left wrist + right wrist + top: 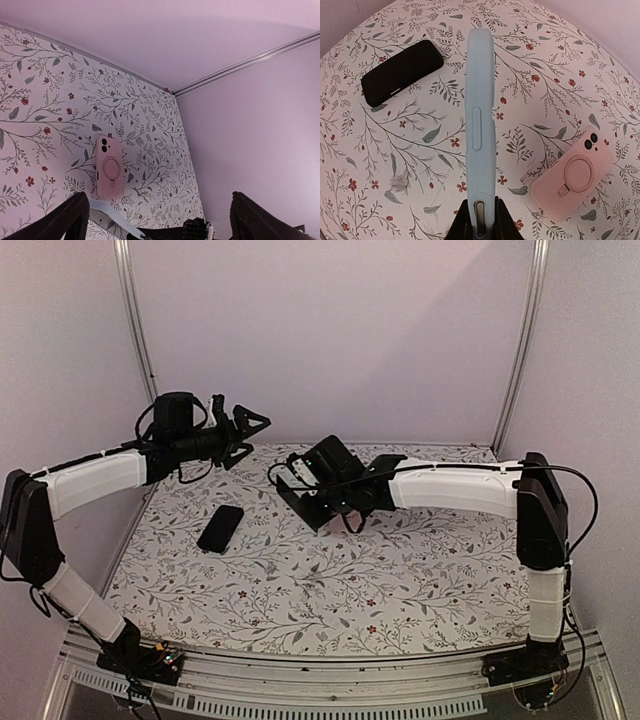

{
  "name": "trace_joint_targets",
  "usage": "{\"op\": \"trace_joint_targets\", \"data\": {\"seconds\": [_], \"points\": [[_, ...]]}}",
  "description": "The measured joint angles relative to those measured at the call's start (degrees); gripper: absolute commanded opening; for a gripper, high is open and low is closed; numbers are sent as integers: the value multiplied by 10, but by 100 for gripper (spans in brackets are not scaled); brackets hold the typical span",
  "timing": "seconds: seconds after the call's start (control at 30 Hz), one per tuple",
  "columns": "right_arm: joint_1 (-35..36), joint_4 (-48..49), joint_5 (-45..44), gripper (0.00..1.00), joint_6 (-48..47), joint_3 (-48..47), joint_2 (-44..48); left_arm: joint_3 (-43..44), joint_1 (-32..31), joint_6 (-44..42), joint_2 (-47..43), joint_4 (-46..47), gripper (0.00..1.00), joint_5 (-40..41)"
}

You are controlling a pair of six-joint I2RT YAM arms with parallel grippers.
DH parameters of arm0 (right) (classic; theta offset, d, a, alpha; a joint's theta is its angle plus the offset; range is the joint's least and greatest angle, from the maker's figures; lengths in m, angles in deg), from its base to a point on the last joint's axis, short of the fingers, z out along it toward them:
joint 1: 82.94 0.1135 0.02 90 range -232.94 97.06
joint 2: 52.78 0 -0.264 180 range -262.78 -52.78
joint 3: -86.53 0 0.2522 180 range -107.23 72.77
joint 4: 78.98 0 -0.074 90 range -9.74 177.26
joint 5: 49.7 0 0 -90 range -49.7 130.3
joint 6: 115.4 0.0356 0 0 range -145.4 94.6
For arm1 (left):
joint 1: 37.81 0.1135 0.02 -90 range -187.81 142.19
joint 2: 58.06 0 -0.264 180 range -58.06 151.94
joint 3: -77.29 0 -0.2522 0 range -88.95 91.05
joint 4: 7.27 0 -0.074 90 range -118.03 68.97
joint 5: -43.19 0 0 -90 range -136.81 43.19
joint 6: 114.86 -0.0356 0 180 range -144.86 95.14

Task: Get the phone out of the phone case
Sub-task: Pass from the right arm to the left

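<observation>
Firmly the right end effector [480, 220] pinches blue case [480, 110], black phone [402, 72] well apart; left end effector [160, 217] spread.

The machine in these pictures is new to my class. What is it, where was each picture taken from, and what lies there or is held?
It is two robot arms bolted to a flower-patterned table. One picture looks down from above; the others come from a camera on each wrist. The left arm is raised, its jaws open and empty. The right arm holds a light-blue case edge-on in its shut jaws. A black phone and a pink case lie on the table.
</observation>
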Motion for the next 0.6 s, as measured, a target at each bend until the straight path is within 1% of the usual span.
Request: {"op": "trace_joint_targets", "data": {"seconds": [0.13,0.3,0.47,0.6], "points": [[-29,3,76,0,33,31,34,-16,12,-9,-11,26,99,-11],[-66,37,174,0,76,71,83,-54,14,-10,-17,64,99,-33],[-101,93,271,0,125,111,120,-94,14,-1,-17,110,98,-57],[-135,156,360,0,176,158,139,-118,13,18,-17,163,97,-80]]}}
